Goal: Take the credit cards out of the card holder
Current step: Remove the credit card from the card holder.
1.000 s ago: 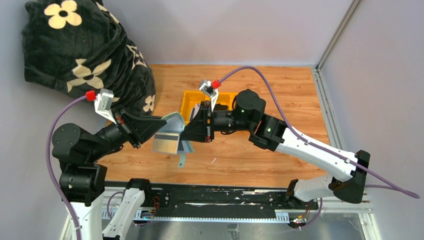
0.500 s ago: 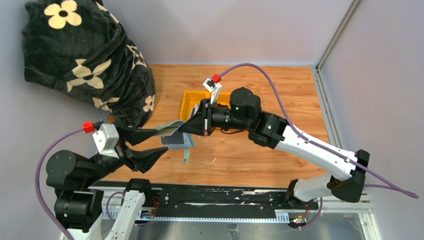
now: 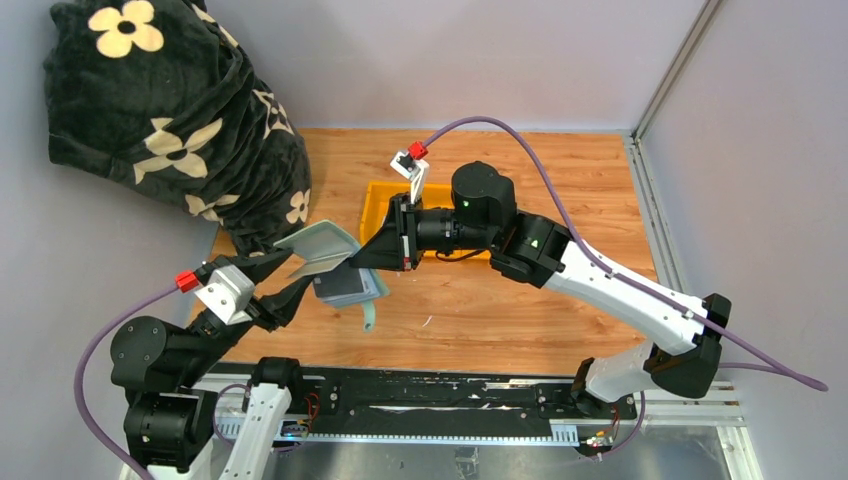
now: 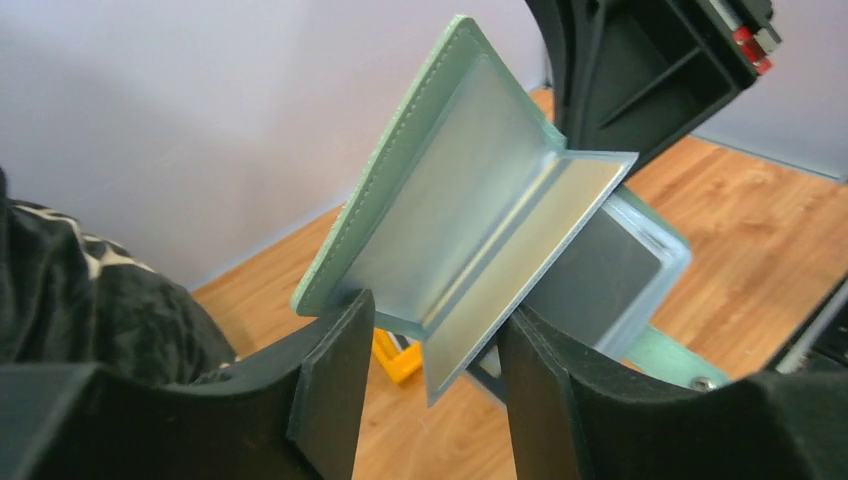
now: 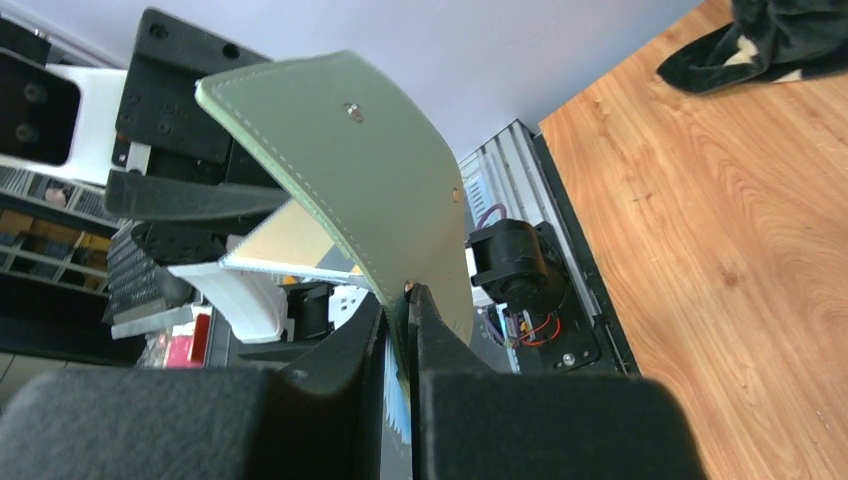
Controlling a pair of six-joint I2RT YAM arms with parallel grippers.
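The sage-green card holder [image 3: 318,243] hangs open above the table, its strap dangling below. My right gripper [image 3: 358,263] is shut on its spine edge, and in the right wrist view the right gripper [image 5: 410,300] pinches the holder [image 5: 370,170] with light blue leaves between the fingers. A silvery credit card [image 4: 520,250] sticks out of the holder [image 4: 440,160]. Its corner lies between the spread fingers of my left gripper [image 4: 435,320], which is open and sits to the left of the holder as seen from above [image 3: 300,275]. A dark card [image 4: 590,270] shows in a pocket.
A yellow tray [image 3: 380,195] stands on the wooden table behind the right gripper. A black flowered blanket [image 3: 170,120] is heaped at the back left. Grey walls close the table in at the back and right.
My left gripper went from shut to open and the left arm sank back toward the near left. The holder's flap swung open and the right arm shifted slightly left.
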